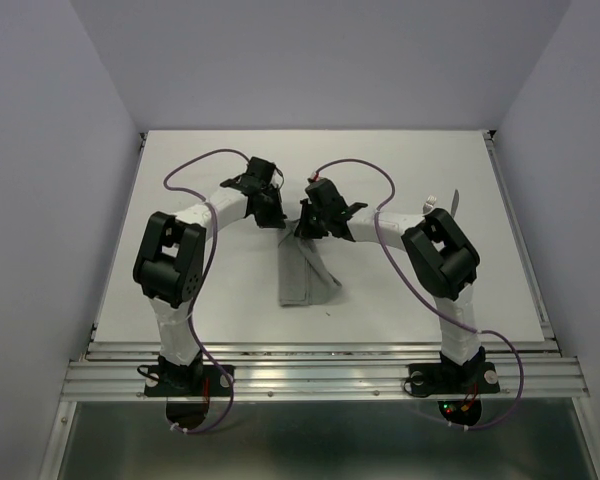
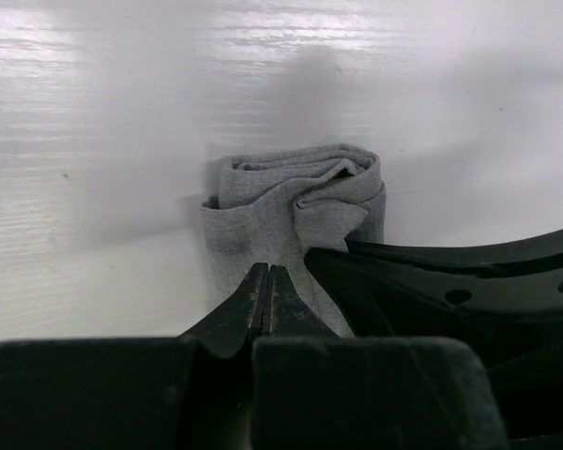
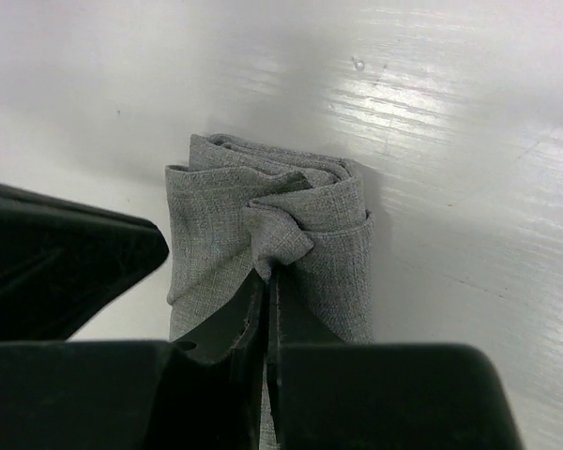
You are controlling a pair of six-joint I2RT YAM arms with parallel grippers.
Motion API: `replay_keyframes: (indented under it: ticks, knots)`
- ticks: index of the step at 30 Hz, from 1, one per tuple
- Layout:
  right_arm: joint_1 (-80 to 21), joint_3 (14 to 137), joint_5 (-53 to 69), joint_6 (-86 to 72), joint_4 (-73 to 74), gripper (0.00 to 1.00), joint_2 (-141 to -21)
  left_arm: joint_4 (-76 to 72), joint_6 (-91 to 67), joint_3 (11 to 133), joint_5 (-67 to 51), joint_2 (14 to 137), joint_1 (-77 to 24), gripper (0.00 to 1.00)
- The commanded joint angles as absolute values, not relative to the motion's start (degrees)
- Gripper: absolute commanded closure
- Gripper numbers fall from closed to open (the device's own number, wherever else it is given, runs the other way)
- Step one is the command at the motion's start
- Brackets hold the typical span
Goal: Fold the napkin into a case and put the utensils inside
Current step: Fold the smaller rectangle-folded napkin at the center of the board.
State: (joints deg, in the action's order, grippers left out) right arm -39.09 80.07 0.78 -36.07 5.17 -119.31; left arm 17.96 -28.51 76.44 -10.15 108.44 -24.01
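The grey napkin [image 1: 300,275] lies mid-table as a narrow, layered strip, the case. At its far end the layers are bunched [image 2: 296,202]. My right gripper [image 3: 271,270] is shut on a puckered corner of the napkin [image 3: 277,234] and stands just right of that end in the top view [image 1: 306,228]. My left gripper [image 2: 267,272] is shut with its tips above the cloth's left part, and no pinched layer shows. It stands beside the right one [image 1: 278,218]. The silver utensils [image 1: 450,202] lie far right, partly hidden behind the right arm.
The right gripper's black body [image 2: 450,281] fills the lower right of the left wrist view. The left gripper's body [image 3: 56,262] sits at the left of the right wrist view. White walls close in the table [image 1: 180,300] on three sides.
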Motion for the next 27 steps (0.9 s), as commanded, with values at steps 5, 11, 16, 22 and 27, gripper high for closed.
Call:
replay_keyframes:
  ticks: [5,11,16,22,27]
  knots:
    - [-38.32,78.92,4.57,-28.13,5.01,0.99,-119.79,18.71,-24.35,78.13,-10.29,111.17,-22.59,1.00]
    - [-38.32,79.54,5.45,-28.12,5.10,0.99,-119.62,17.93,-23.91,78.84,-11.86,113.20,-22.59,1.00]
    - [-38.32,79.19,5.89,-28.30,5.10,0.99,-119.18,16.53,-24.17,77.44,-12.92,114.08,-22.59,1.00]
    - [-38.32,79.01,5.28,-29.44,6.41,0.99,-116.72,15.82,-25.75,75.41,-13.71,114.52,-22.59,1.00]
    - [-38.32,81.30,4.75,-31.90,9.84,0.99,-115.67,15.29,-28.30,72.78,-12.83,114.35,-22.68,1.00]
